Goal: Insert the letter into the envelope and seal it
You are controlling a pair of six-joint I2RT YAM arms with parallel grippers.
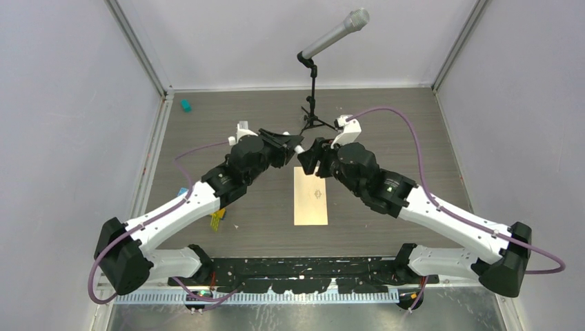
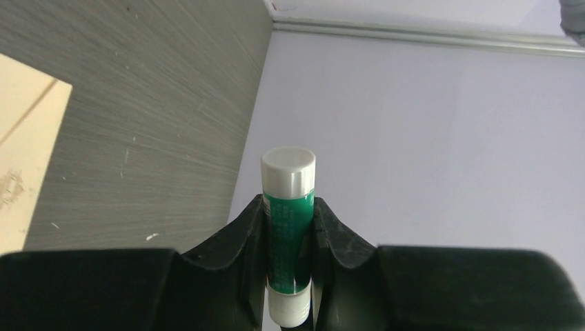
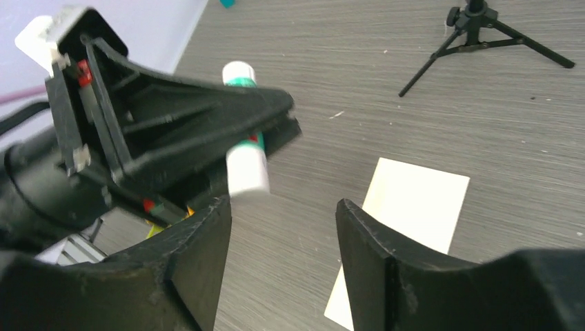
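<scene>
Slippage is the main risk: the left gripper (image 2: 290,214) has its jaws clamped on a white-capped green glue stick (image 2: 288,227) whose label print is unreadable, and the right gripper (image 3: 281,207), jaws apart beside its near end, could twist it loose with an off-centre tug onto the envelope (image 1: 310,203) lying flat between the arms, with the letter not separately visible.

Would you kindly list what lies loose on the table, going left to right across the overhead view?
A small teal object, then a small yellow item, then a long tan paper envelope with a dark diamond mark.
</scene>
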